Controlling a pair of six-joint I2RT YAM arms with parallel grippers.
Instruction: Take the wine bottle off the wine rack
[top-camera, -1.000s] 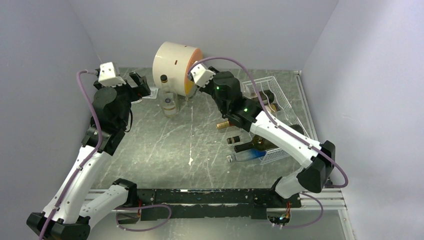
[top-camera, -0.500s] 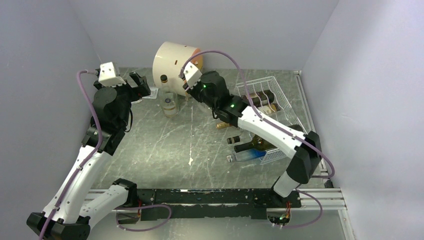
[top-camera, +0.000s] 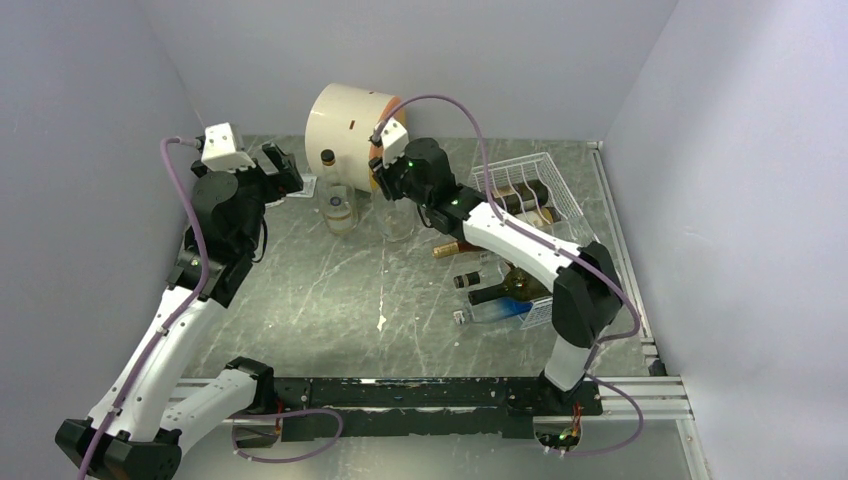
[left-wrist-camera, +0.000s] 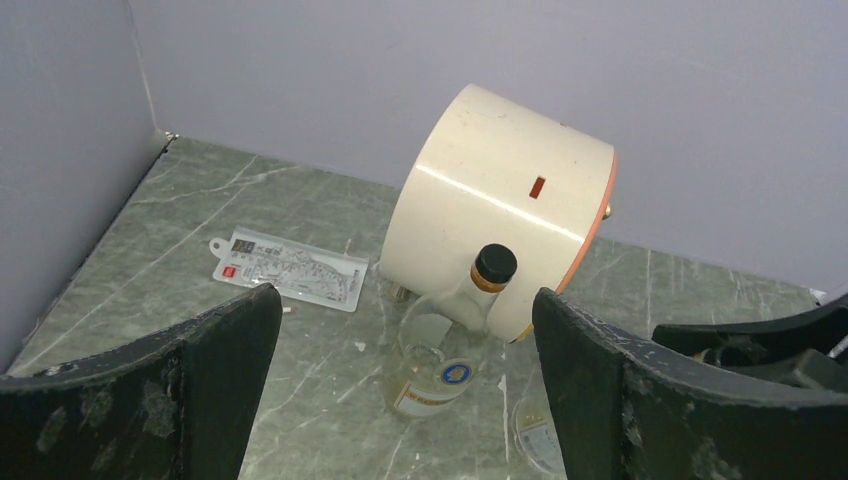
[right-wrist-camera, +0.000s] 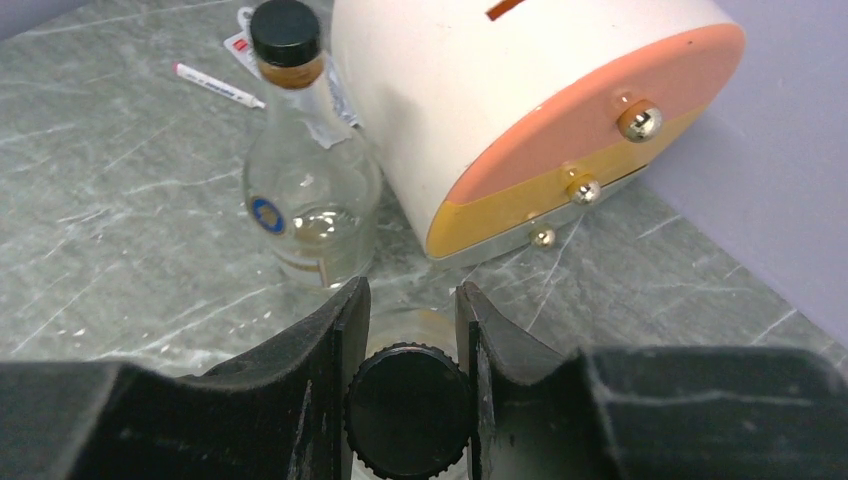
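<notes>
The white wire wine rack (top-camera: 545, 178) stands at the right with several bottles lying in its cradles. My right gripper (top-camera: 390, 182) (right-wrist-camera: 410, 300) is left of the rack, in front of the cream drum (top-camera: 345, 120). It is shut on the black cap (right-wrist-camera: 407, 410) of a clear bottle (top-camera: 397, 218), which hangs upright below it. I cannot tell whether the bottle touches the table. A second clear bottle (top-camera: 338, 200) (left-wrist-camera: 450, 350) with a black cap stands just to its left. My left gripper (top-camera: 283, 170) (left-wrist-camera: 405, 300) is open and empty, left of that bottle.
A gold-capped bottle (top-camera: 460, 248), a dark bottle (top-camera: 510, 290) and a blue-tinted bottle (top-camera: 495, 312) lie in the rack's near end. A flat card (left-wrist-camera: 290, 268) and a pen (right-wrist-camera: 215, 85) lie on the marble table (top-camera: 330, 290). Walls close in on three sides.
My right gripper has swung left and lower in front of the drum, and the clear bottle now shows upright beneath it. The left arm has barely moved.
</notes>
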